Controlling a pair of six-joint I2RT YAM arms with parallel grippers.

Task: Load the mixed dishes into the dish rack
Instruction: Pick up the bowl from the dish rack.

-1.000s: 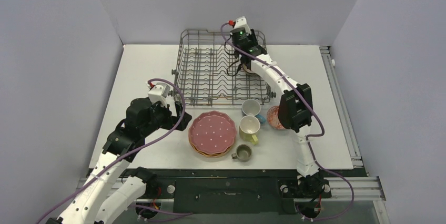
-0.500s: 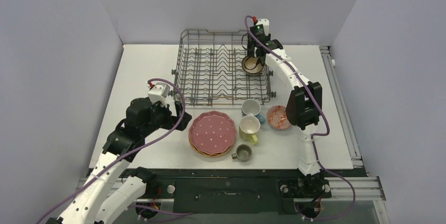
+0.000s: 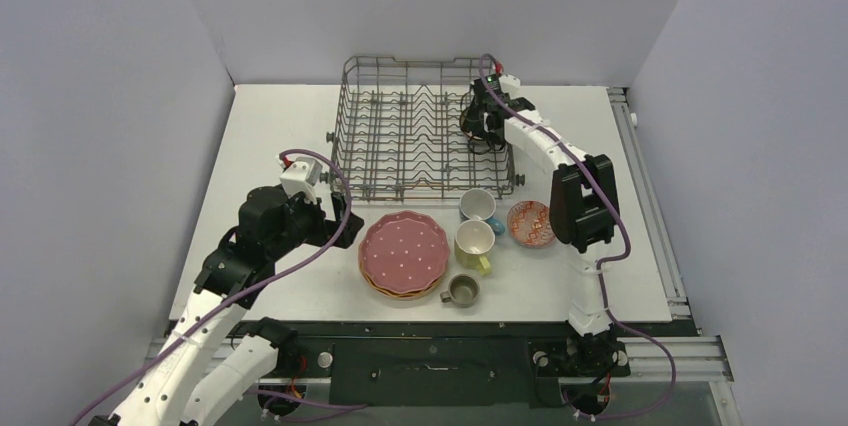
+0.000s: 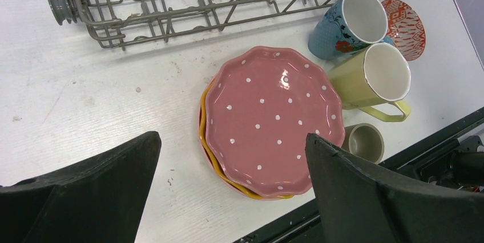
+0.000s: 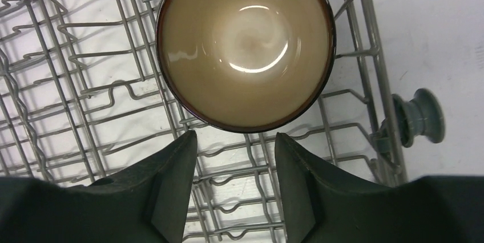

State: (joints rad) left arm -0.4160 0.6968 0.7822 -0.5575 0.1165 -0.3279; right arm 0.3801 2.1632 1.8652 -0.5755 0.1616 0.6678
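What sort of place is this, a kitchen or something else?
Probably a robotics test cell, not a kitchen: plain grey walls box in a white table, a left arm and right arm are mounted at its edge, beside a dish rack and stacked plates.

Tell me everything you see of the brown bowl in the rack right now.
The dark brown bowl is round and glossy, ceramic by its look: dark rim, cream inside with light glare. It sits upright and empty on the wires of the dish rack, near a side wall. The right gripper has open jaws, clear of it.
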